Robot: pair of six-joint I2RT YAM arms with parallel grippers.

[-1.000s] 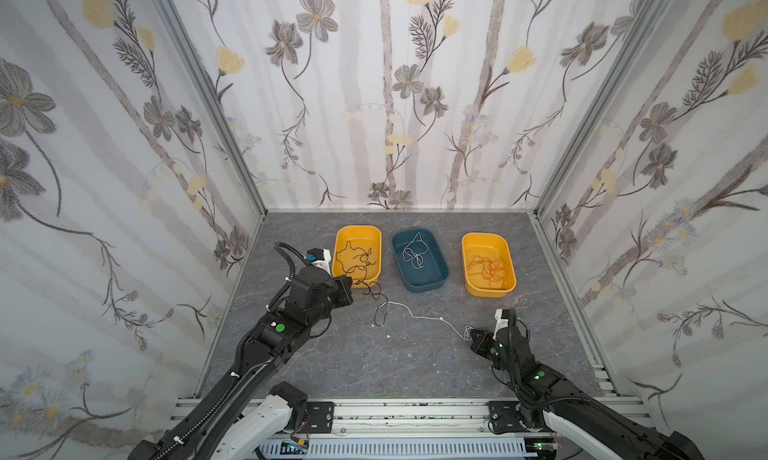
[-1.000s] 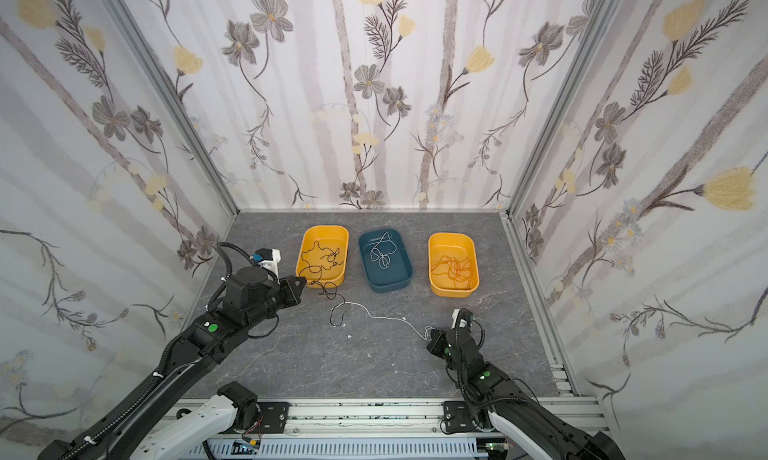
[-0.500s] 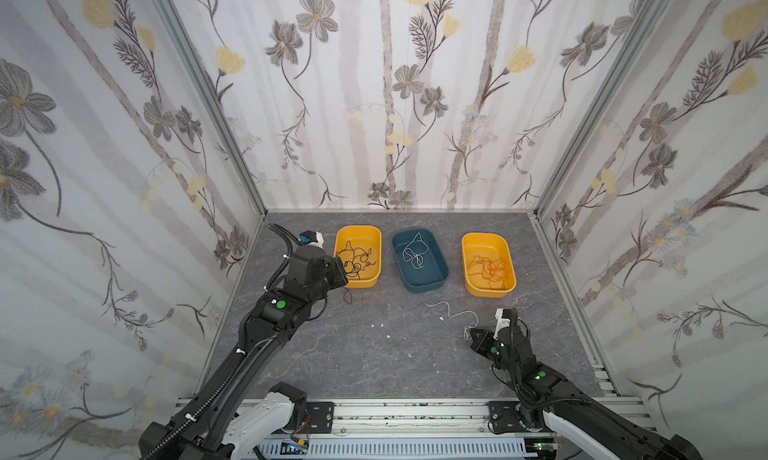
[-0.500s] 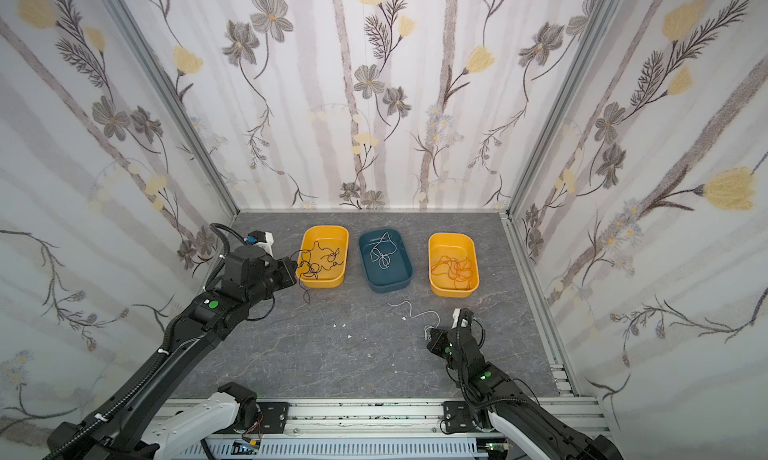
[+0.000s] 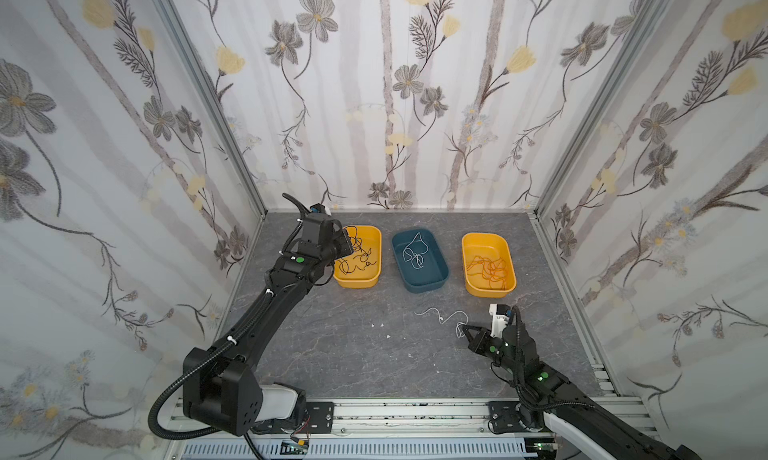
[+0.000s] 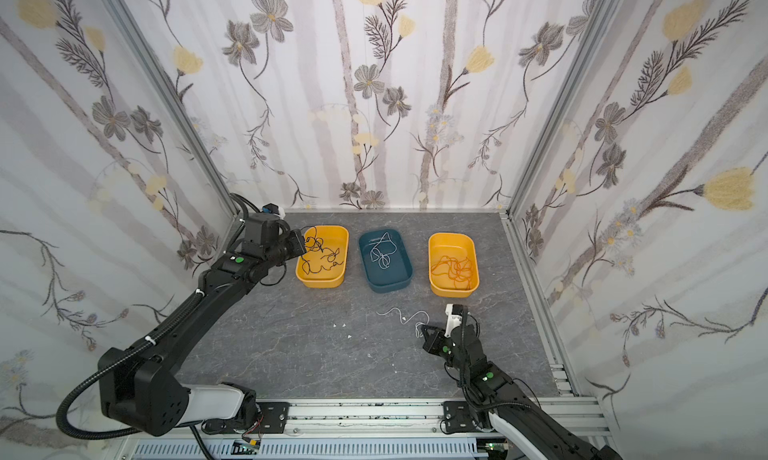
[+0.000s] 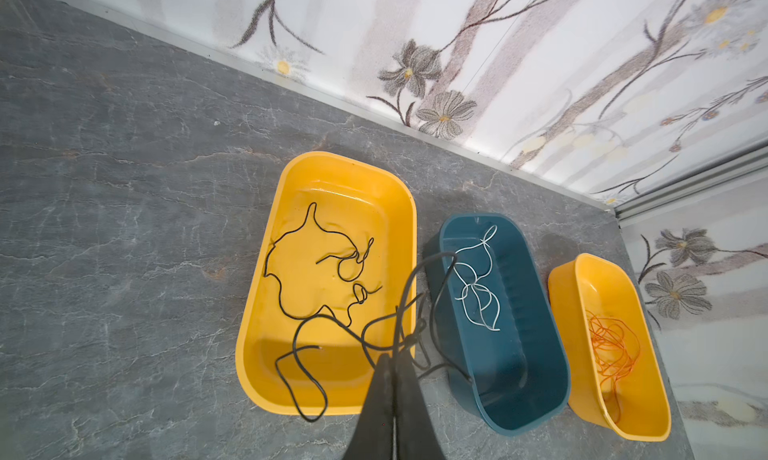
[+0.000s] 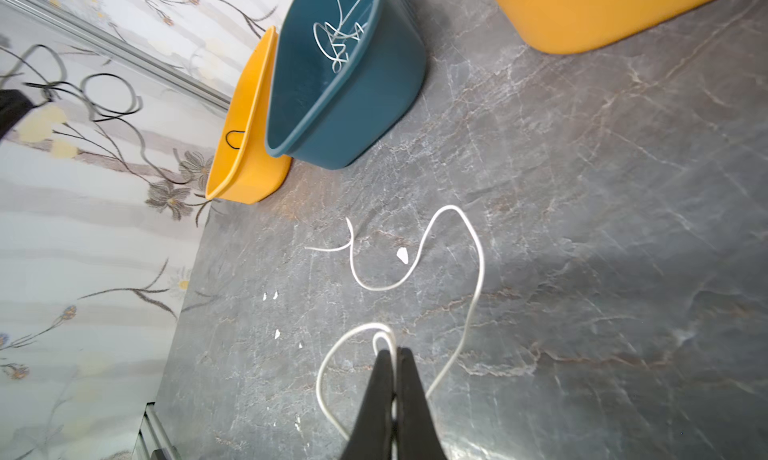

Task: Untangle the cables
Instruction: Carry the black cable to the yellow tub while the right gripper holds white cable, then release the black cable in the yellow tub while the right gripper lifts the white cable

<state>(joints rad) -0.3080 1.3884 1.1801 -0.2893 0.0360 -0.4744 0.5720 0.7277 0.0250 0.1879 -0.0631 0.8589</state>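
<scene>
Top views: three shallow rectangular plastic trays stand in a row toward 12 o'clock on the grey marbled tabletop (image 5: pixel 332 354): a yellow left tray (image 5: pixel 358 284), a teal middle tray (image 5: pixel 426 286) and a yellow right tray (image 5: pixel 490 291). The left gripper (image 5: pixel 348 249) hangs at about 10 o'clock, at the left tray's 9 o'clock rim. Its fingers are pressed together on a thin, floppy black cable (image 5: pixel 356 237) whose loops dangle over that tray. A thin coiled white cable (image 5: pixel 415 256) lies in the middle tray, and a tangle of thin orange cables (image 5: pixel 492 269) in the right tray. At 4 o'clock the right gripper (image 5: pixel 465 328) sits low at the tabletop, pinching a thin loose white cable (image 5: pixel 433 309) that snakes off toward 10 o'clock and ends short of the middle tray.

Left wrist: the left gripper (image 7: pixel 394 360) has its two dark fingers meeting with no gap, nipping the black cable (image 7: pixel 295 345). Its loops hang above the near end of the left tray (image 7: pixel 249 312) and cross the middle tray's rim. Another black strand (image 7: pixel 266 271) lies on the left tray's floor; whether it joins the held one I cannot tell.

Right wrist: the right gripper (image 8: pixel 394 351) is closed tip to tip on a small loop of the loose white cable (image 8: pixel 482 266). The rest curves across the tabletop beyond, among a few white flecks (image 8: pixel 401 254). The middle tray (image 8: pixel 374 117) stands farther off, apart from the cable.
</scene>
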